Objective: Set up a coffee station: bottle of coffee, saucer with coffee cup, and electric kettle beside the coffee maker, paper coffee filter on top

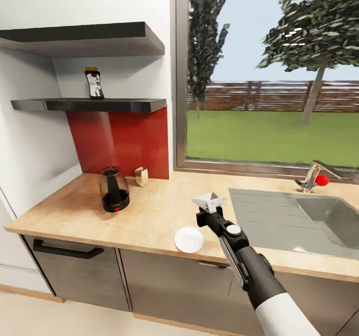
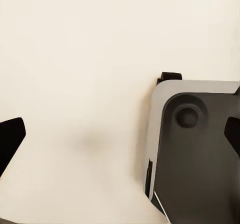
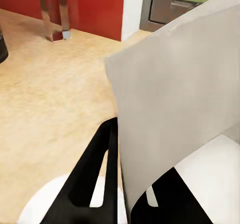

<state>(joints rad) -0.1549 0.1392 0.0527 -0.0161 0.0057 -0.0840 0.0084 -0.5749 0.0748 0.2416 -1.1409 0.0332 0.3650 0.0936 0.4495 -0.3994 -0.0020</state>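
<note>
In the head view the right pincer hangs over the middle of the counter, between the kettle and the sink, pinching the white filter by its lower part. The saucer lies at the counter's front edge just beside the arm, the kettle stands toward the back left corner, and the bottle is still on the shelf above it. A small pale holder sits at the back edge against the red splashback. The paper is thin and held by one edge, so I judge it could slip, crumple or twist out of the grip if the arm swings fast; a low sweep could also knock the saucer off the front edge. The bottle's label is too small to read. In the left wrist view the left pincer looks spread, its dark fingertips at opposite sides of the picture, holding nothing, above a pale floor with a grey moulded part of the robot's own base beneath; no writing shows there. In the right wrist view the filter stands upright, clamped between the black fingers, with the saucer below and the wood-grain counter beyond. It hides much of what lies ahead, which could make any placing inexact. No lettering is legible.
</note>
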